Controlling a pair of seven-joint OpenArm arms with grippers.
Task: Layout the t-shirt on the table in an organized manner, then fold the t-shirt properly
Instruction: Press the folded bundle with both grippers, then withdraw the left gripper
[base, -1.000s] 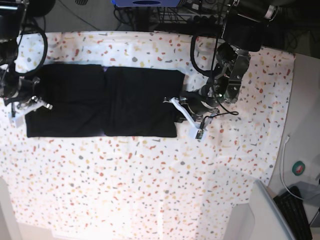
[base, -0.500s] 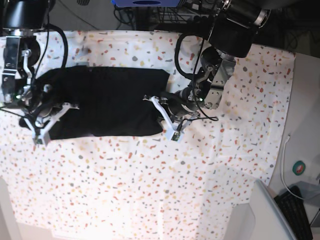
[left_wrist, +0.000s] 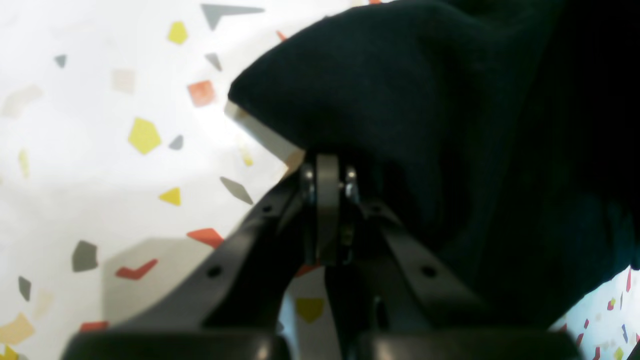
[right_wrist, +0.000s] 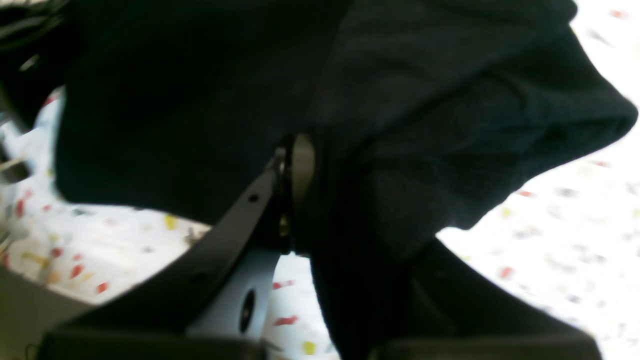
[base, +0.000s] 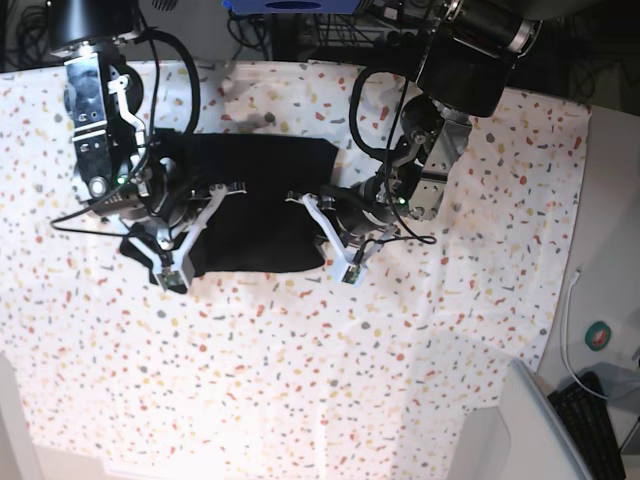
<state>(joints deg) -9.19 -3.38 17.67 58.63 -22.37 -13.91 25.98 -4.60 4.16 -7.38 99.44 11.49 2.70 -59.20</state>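
Note:
The black t-shirt (base: 255, 205) lies bunched on the speckled table (base: 300, 380), with its left end lifted and carried over the rest. My right gripper (base: 190, 235), on the base view's left, is shut on that lifted end. Up close the cloth (right_wrist: 200, 100) drapes over the closed right gripper (right_wrist: 300, 155). My left gripper (base: 322, 235) is shut on the shirt's right edge. In the left wrist view the left gripper (left_wrist: 327, 170) pinches a fold of the t-shirt (left_wrist: 450, 125) just above the table (left_wrist: 100, 150). No print shows.
The table's right edge runs down past a white cable (base: 568, 320) and a round green and red object (base: 598, 336). A grey panel (base: 530, 430) and a keyboard (base: 590, 420) sit at the bottom right. Dark equipment stands behind the table's far edge.
My right arm has swung rightward across the table, dragging the shirt's left end over the middle. The shirt is much shorter left to right. My left arm moved left, then stayed.

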